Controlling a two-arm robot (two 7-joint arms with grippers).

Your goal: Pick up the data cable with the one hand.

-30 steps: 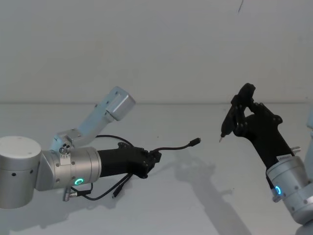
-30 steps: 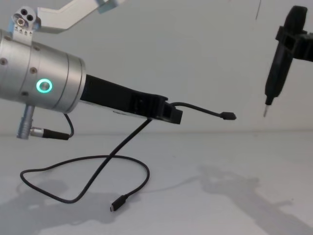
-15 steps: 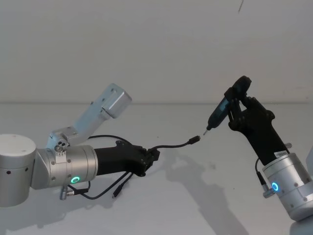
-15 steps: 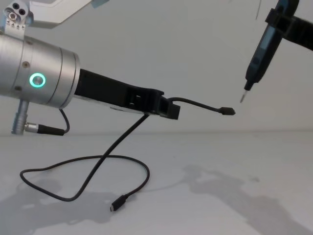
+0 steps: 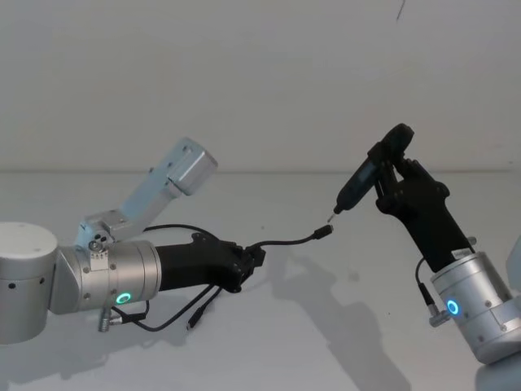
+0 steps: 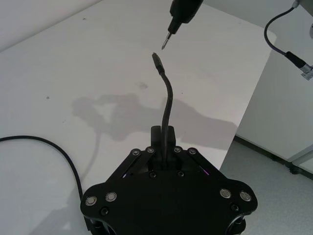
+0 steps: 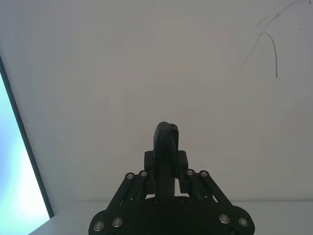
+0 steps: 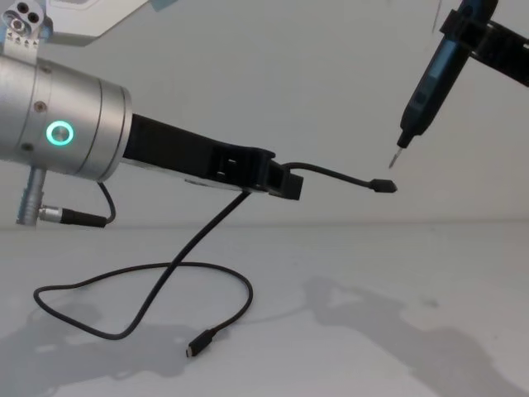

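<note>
Presently, item one: the left gripper (image 5: 259, 261), reaching forward above the white table (image 5: 342, 334), fingers pressed together on the data cable (image 6: 165, 112) near one end. A short length arched forward past the fingertips to a small plug (image 8: 383, 186). The longer remainder dropped beneath the hand to a loose loop on the table, its far plug (image 8: 198, 346) lying flat. Item two: the right gripper (image 5: 395, 183), raised opposite, clamped on a pen-shaped tool (image 8: 423, 87), whose metal tip hung just ahead of the forward plug, apart from it. Judgement: the pickup appeared partly done, since the loop had not left the table. A good lift would call for a firm pinch and a slow, straight rise, so the loop could unwind without catching the short wrist lead (image 8: 78, 219). Chest view supplied the loop and resting plug; left wrist view supplied the gap between tip and plug; right wrist view supplied the tool's butt seated between the right fingers.
</note>
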